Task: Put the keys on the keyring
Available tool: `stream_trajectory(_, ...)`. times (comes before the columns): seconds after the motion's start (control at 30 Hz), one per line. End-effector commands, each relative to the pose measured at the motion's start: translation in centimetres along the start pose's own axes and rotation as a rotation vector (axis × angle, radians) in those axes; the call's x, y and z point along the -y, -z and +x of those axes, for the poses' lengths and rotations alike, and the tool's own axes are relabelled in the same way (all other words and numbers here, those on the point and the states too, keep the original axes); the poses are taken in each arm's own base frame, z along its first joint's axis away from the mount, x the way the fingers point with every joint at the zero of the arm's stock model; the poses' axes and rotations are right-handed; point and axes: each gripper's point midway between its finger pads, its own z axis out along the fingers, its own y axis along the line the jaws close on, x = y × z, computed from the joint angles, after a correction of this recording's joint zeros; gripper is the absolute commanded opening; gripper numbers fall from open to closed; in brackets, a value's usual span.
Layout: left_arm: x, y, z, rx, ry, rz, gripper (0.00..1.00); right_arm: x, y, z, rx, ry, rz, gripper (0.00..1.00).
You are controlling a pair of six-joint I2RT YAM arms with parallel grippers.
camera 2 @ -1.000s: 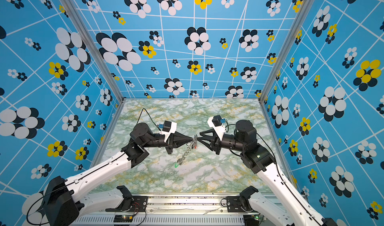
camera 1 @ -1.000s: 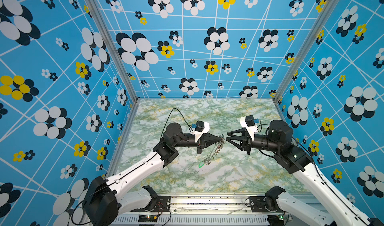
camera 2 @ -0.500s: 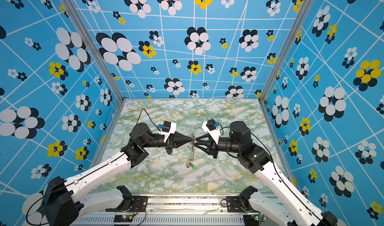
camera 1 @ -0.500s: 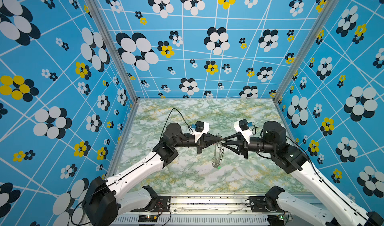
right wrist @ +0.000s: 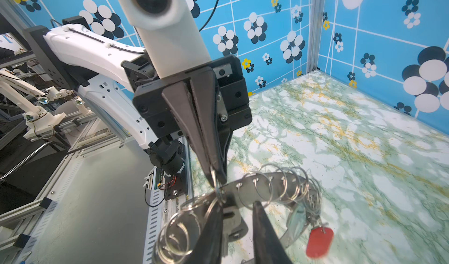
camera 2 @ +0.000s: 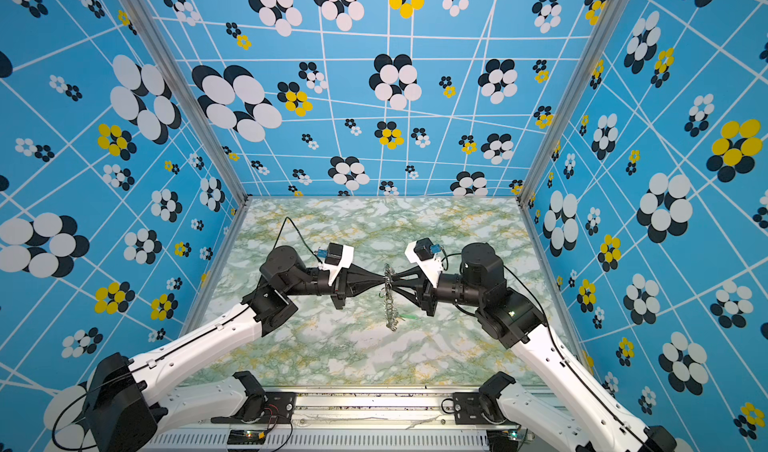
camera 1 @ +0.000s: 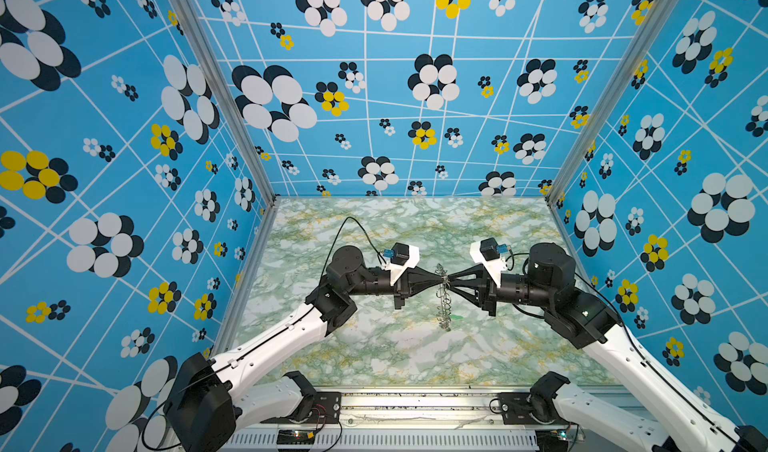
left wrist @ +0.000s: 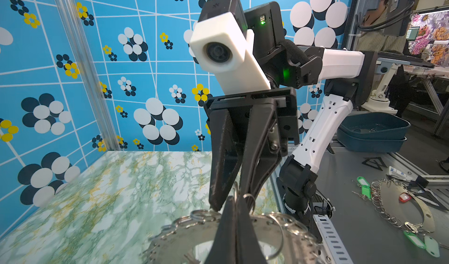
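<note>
In both top views the keyring (camera 1: 444, 304) (camera 2: 389, 304) hangs edge-on above the marble table, between my two grippers. My left gripper (camera 1: 437, 278) (left wrist: 235, 202) is shut on one wire loop at the ring's upper edge. My right gripper (camera 1: 451, 280) (right wrist: 238, 204) faces it from the other side. Its jaws are a little apart around a silver key (right wrist: 230, 216) on the ring, which lies against one finger (right wrist: 211, 226). A red-tagged key (right wrist: 318, 242) and a green-tagged key (right wrist: 297, 216) (camera 1: 457, 316) dangle from loops lower down. I see no black tag clearly.
Blue flowered walls (camera 1: 124, 221) close the table (camera 1: 374, 346) on three sides, and a metal rail (camera 1: 415, 404) runs along the front. Outside the cell, on a grey bench, lie a second ring with tagged keys (left wrist: 401, 202) and a dark bin (left wrist: 371, 131).
My right gripper has moved left up to the keyring and its jaws have narrowed. The ring, which hung slanted from my left gripper, now hangs straight down with the green tag swung right.
</note>
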Motion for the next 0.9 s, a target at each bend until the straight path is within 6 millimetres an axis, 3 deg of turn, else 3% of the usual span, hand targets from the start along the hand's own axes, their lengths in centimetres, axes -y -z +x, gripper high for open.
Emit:
stream_trajectory(0.0, 0.93, 0.27, -1.56, 0.034, -0.059, 0.014, 0.0, -0.85, 0.61, -1.51, 0.05, 0.054, -0.016, 0.24)
stream_trajectory(0.47, 1.18, 0.04, -1.6, 0.029, -0.053, 0.034, 0.0, -0.96, 0.15, -1.6, 0.061, 0.051, -0.045, 0.18)
stream_trajectory(0.87, 1.36, 0.13, -1.9, 0.035, -0.061, 0.032, 0.0, -1.34, -0.25, -0.87, 0.034, 0.025, -0.086, 0.06)
